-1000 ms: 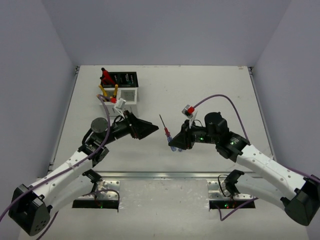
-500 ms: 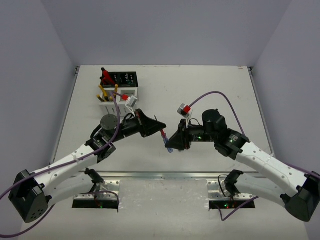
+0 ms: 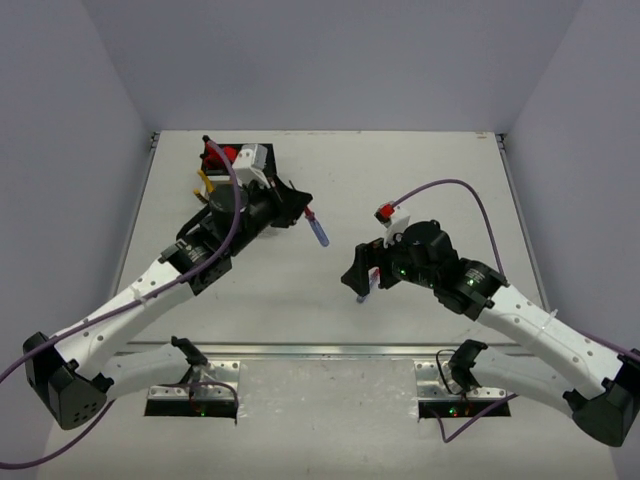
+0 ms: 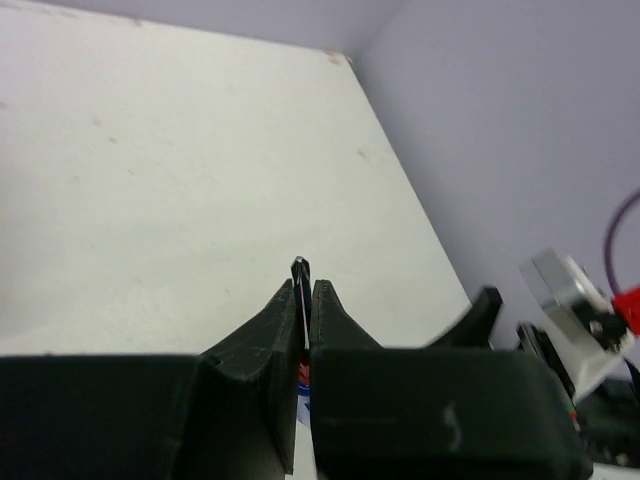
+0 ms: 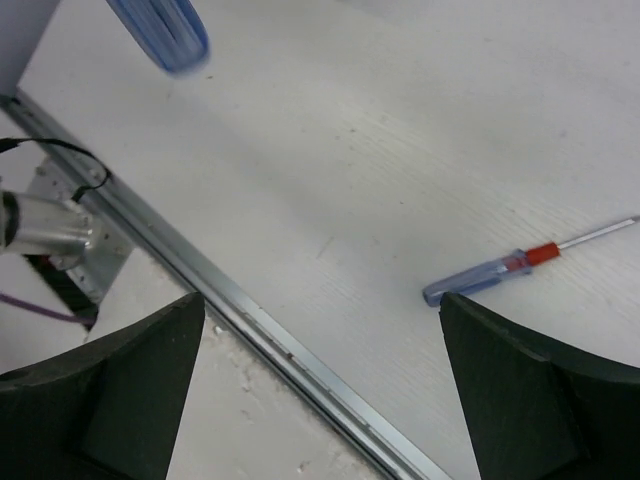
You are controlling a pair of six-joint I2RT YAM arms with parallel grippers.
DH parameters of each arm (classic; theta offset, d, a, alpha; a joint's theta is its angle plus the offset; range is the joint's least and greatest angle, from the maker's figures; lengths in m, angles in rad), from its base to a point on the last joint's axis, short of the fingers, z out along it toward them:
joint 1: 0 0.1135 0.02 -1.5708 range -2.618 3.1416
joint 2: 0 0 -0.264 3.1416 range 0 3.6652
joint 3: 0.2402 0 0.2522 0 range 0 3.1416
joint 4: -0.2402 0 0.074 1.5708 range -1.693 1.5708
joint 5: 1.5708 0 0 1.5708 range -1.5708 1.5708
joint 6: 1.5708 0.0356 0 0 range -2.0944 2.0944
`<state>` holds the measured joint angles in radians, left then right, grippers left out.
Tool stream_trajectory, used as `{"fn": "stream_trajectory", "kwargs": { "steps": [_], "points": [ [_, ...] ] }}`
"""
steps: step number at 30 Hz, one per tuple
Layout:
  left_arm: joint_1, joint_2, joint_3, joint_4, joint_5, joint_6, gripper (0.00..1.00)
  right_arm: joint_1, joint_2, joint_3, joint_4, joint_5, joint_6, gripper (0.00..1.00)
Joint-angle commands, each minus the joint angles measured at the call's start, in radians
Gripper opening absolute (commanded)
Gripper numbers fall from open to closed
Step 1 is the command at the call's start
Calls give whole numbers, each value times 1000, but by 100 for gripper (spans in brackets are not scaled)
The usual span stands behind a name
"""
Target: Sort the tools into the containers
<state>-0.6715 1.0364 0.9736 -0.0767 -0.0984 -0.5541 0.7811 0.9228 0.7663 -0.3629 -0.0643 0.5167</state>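
Observation:
My left gripper (image 3: 303, 211) (image 4: 305, 290) is shut on the thin metal shaft (image 4: 300, 270) of a blue-handled screwdriver (image 3: 318, 232) with a red collar, whose handle hangs free above the table. It shows blurred at the top left of the right wrist view as a blue handle (image 5: 160, 30). My right gripper (image 3: 358, 277) (image 5: 320, 300) stands wide open with nothing between its fingers. A second blue-handled screwdriver (image 5: 495, 272) (image 3: 363, 291) lies flat on the table by it. The black container (image 3: 240, 146) sits at the back left, mostly hidden by my left arm; the white one is hidden.
Red-handled cutters (image 3: 214, 152) and yellow pliers handles (image 3: 205, 184) stick up beside my left arm. A metal rail (image 5: 250, 315) runs along the table's near edge, just below the right gripper. Purple cables loop over both arms.
The left gripper shut on the screwdriver's shaft while the right held its handle. The right gripper then opened, and the left arm carried the screwdriver back and left toward the containers.

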Motion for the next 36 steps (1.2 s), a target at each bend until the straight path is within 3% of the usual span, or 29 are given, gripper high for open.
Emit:
{"fn": "stream_trajectory", "kwargs": {
  "steps": [1, 4, 7, 21, 29, 36],
  "points": [
    [82, 75, 154, -161, -299, 126, 0, 1, -64, 18, -128, 214, 28, 99],
    [214, 144, 228, -183, -292, 128, 0, 1, -106, -13, -143, 211, 26, 99],
    [277, 206, 268, -156, -359, 153, 0, 1, -146, -31, -166, 231, 29, 99],
    [340, 428, 295, -5, -545, 181, 0, 1, -271, -158, -214, 261, 108, 99],
    [382, 496, 258, 94, -529, 159, 0, 1, -256, -221, -150, 191, 127, 99],
    [388, 565, 244, 87, -514, 113, 0, 1, -166, -236, -131, 227, 218, 99]
  ]
}}
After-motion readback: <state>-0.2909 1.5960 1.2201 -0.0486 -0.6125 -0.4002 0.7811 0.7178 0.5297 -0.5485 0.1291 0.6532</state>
